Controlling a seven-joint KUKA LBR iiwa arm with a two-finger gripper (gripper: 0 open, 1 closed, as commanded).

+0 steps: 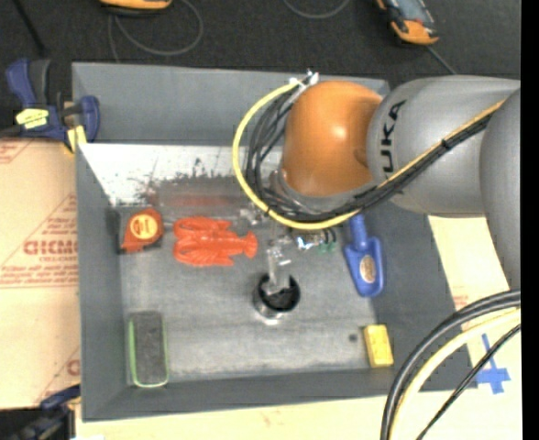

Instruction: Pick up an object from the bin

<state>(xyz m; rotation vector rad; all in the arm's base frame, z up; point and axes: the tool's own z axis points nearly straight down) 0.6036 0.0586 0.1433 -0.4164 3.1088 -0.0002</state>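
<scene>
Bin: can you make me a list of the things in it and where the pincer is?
bin: grey metal
red toy lobster: centre-left
orange tape measure: left of the lobster
pincer: low in the middle, right of the lobster
blue-handled tool: right side
yellow block: near right corner
grey pad with green edge: near left corner

Small round object (pixel 277 304), dark top, silvery rim, flat on bin (pixel 214 324) floor, centre-front.

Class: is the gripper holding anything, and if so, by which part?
It cannot be told. The gripper hangs low in the middle of the bin, just right of the red toy, with nothing plainly in it.
</scene>
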